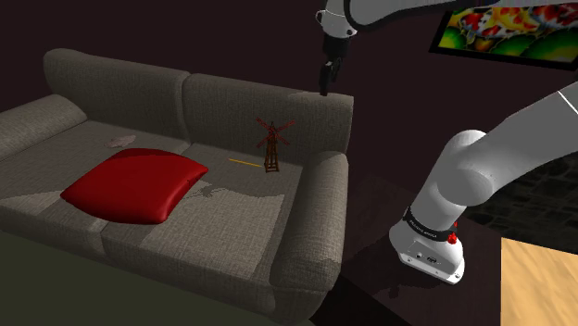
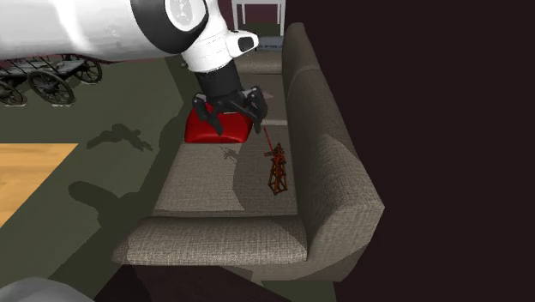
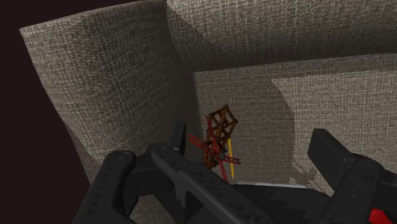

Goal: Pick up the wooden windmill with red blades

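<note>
Windmill, dark brown with red blades, stands upright on the sofa seat close to the backrest, well below our gripper and clear of it. We see the jaws spread wide and holding nothing; looking along them, the windmill lies beyond their tips, nearer one jaw than the other, with a thin yellow stick just beside its base. From the jaws, a red cushion lies farther off than the windmill, on the next seat.
</note>
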Robot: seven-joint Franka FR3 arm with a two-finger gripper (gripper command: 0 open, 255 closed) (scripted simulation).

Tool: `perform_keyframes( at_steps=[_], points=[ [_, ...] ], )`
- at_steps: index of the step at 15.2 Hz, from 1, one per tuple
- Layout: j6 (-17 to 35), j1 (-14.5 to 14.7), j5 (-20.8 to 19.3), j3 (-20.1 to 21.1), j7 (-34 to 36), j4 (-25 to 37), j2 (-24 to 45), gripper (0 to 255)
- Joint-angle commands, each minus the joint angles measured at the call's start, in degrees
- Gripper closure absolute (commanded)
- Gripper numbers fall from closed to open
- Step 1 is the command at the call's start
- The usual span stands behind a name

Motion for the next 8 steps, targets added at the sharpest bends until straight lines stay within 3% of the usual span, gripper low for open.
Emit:
perform_keyframes(
  at_steps=[1, 8],
  points=[
    [2.78, 0.02, -1.09, 0.36, -0.01, 0.54, 3.75, 0],
    [11.25, -0.48, -5.95, 1.18, 0.21, 4.88, 18.35, 0]
  ],
)
